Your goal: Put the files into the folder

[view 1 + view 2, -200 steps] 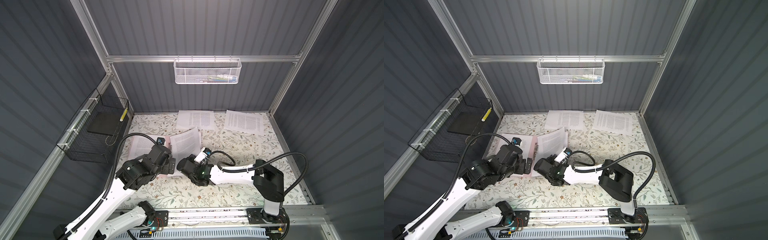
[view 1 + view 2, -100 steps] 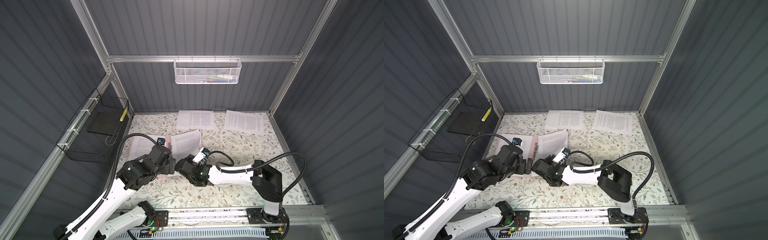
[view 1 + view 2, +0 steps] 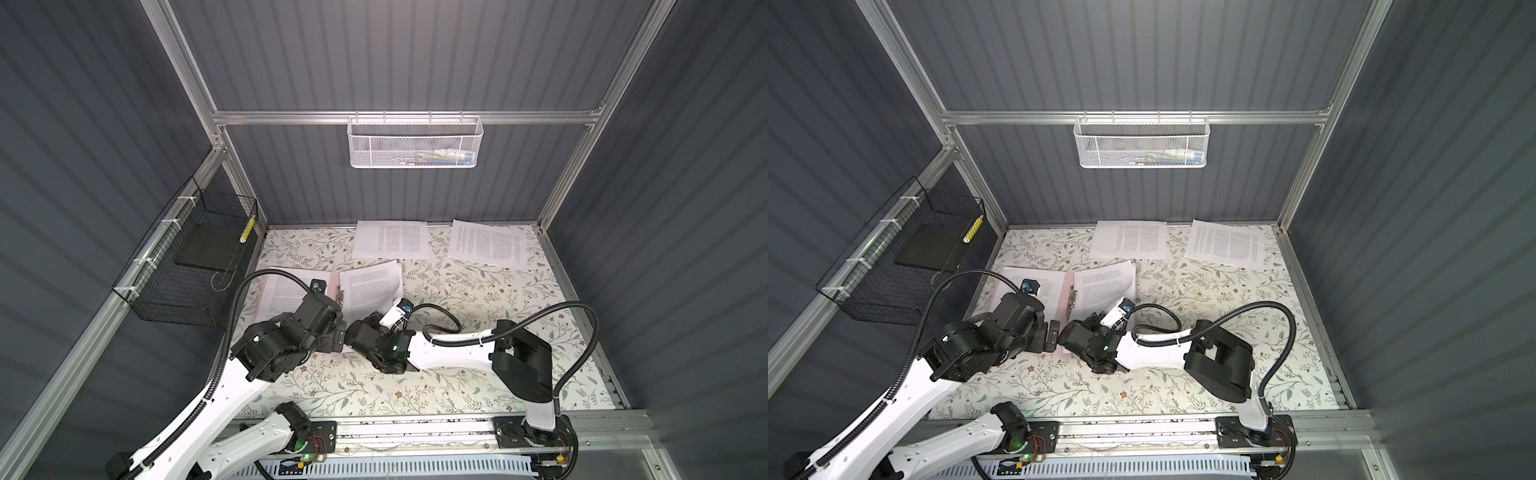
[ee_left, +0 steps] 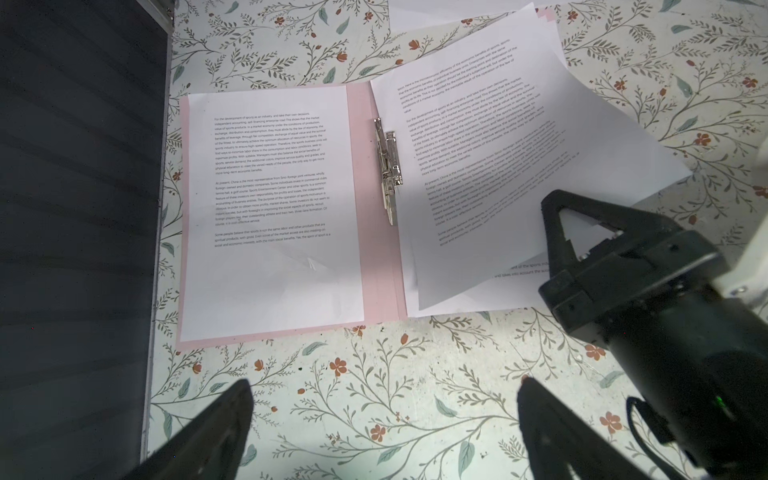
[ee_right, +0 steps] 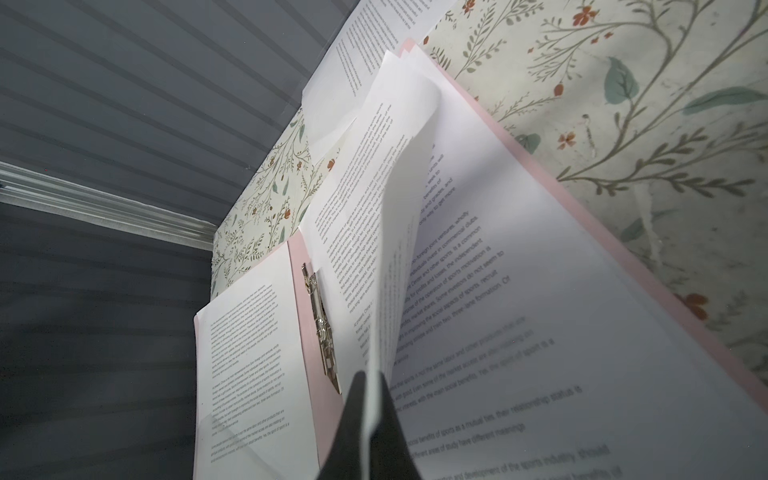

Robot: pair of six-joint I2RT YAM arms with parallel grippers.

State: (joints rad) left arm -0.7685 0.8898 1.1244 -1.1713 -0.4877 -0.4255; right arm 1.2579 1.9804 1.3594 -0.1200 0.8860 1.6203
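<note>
The pink folder (image 3: 334, 286) (image 4: 359, 174) lies open on the flowered table, with its metal clip (image 4: 388, 166) (image 5: 322, 332) along the spine. One of the files (image 4: 270, 208) lies flat on its left half, and several more (image 3: 372, 286) are stacked askew on the right half. My right gripper (image 5: 368, 382) (image 3: 353, 332) is shut on the near edge of the top sheet (image 5: 374, 208), which curls up off the stack. My left gripper (image 4: 384, 386) (image 3: 332, 332) hangs open over bare table just in front of the folder, close beside the right gripper. Two more files (image 3: 392, 240) (image 3: 488, 248) lie at the back.
A black wire basket (image 3: 195, 266) holding a flat black slab (image 3: 208, 249) hangs on the left wall, close to the folder's left edge. A white mesh basket (image 3: 415, 143) hangs on the back wall. The two wrists nearly touch at the table's front middle.
My right gripper has shifted a little to the left with the sheet still pinched, closing the gap to the left gripper. The left arm has barely moved.
</note>
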